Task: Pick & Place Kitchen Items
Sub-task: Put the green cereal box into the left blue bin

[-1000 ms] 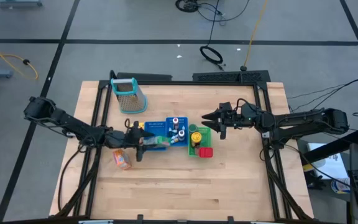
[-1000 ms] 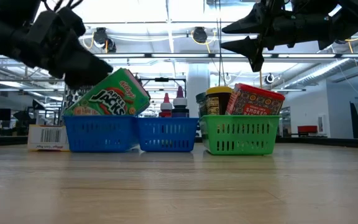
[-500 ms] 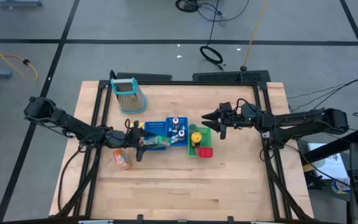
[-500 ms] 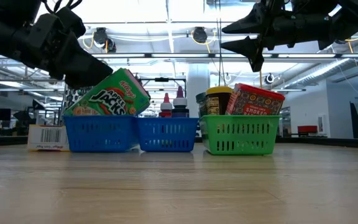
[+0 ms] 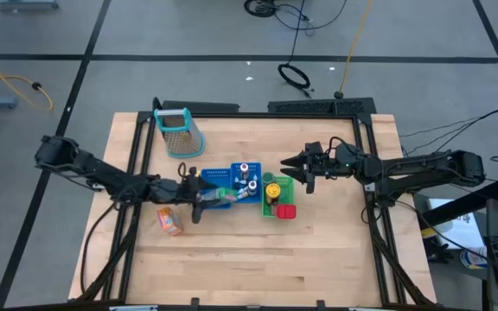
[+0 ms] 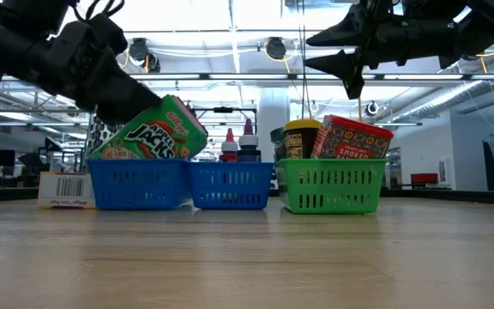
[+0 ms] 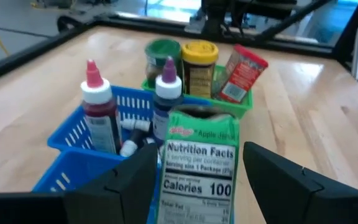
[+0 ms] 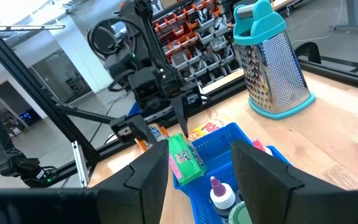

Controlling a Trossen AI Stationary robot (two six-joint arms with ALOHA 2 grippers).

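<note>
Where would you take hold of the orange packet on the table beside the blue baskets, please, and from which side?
Grip the orange packet across its narrow width, coming straight down from above. It lies alone on bare wood, clear of the blue basket, so nothing blocks a top approach. The left gripper is nearest, its fingers open around the green Apple Jacks box; the right gripper hovers open.

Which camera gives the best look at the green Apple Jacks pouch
The low view: the green Apple Jacks pouch shows its printed front, tilted in the blue basket. The left wrist view shows its nutrition panel between the open fingers of the left gripper. High view and right wrist view show it small.
</note>
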